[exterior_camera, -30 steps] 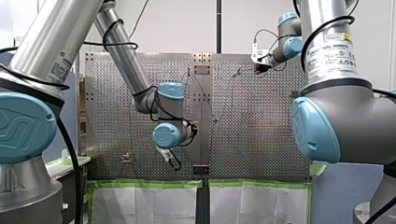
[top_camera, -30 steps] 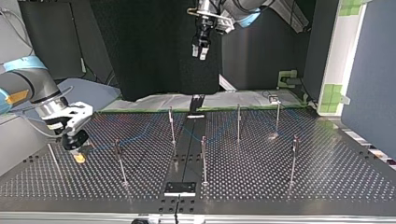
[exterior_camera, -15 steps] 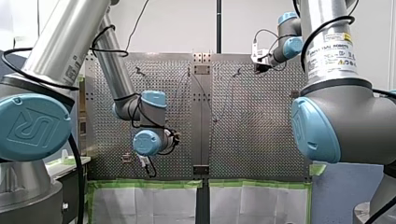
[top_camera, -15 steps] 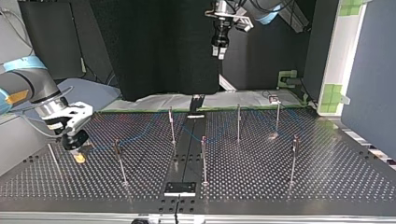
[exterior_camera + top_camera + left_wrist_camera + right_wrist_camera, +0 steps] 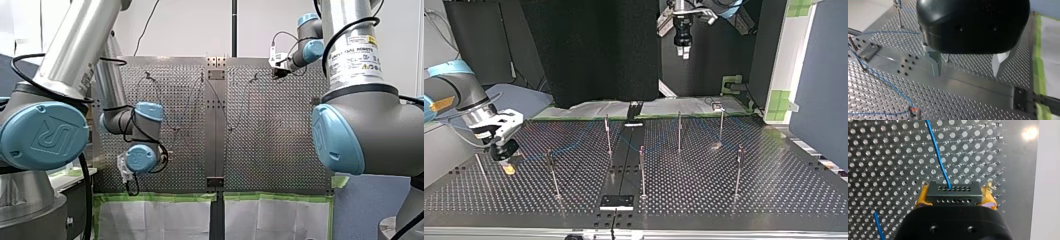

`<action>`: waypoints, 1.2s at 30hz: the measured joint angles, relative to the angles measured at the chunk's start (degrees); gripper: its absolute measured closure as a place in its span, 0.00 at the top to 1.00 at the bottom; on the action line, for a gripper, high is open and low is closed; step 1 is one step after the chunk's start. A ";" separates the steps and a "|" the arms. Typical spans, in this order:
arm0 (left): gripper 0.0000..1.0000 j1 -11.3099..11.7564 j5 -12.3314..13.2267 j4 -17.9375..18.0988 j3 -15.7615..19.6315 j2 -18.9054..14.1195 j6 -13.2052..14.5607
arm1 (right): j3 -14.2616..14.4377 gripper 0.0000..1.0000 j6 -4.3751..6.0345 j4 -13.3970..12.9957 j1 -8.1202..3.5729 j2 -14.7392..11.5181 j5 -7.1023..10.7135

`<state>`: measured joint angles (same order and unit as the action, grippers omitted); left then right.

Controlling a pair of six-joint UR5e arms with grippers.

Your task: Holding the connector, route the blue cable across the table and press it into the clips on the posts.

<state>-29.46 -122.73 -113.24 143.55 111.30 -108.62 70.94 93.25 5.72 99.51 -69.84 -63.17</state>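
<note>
Right wrist view: my right gripper [image 5: 956, 199] clamps the connector [image 5: 951, 192]; beyond it the blue cable [image 5: 936, 157] seems clipped along the posts [image 5: 679, 131], routing nearly complete; my left gripper [image 5: 966, 67] gapes wide, empty.

Your left arm [image 5: 75, 45], at nine o'clock in the front view, is silver tube with pale blue joint caps [image 5: 42, 137] and black cable [image 5: 82, 195]. Your right arm [image 5: 370, 125], at three o'clock, carries a white label [image 5: 355, 55] with yellow warning signs. Your left tool [image 5: 966, 72] has a rounded black housing; your right tool [image 5: 955, 195] has orange-yellow pads [image 5: 920, 201].
</note>
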 joint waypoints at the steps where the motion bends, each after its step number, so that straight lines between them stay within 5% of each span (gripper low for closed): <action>1: 1.00 0.17 -0.02 0.22 0.49 0.00 0.47 | 0.00 0.00 0.01 0.01 0.01 0.00 -0.17; 11: 1.00 0.50 0.08 3.46 3.75 0.00 4.95 | 0.04 0.00 -0.04 -0.01 -0.17 0.00 -1.14; 36: 1.00 0.52 0.08 3.72 3.82 0.00 5.24 | 0.05 0.00 -0.07 -0.01 -0.24 0.00 -1.18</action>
<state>-28.94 -122.65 -109.51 147.37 111.30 -103.39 70.98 93.18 5.70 99.27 -69.84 -64.35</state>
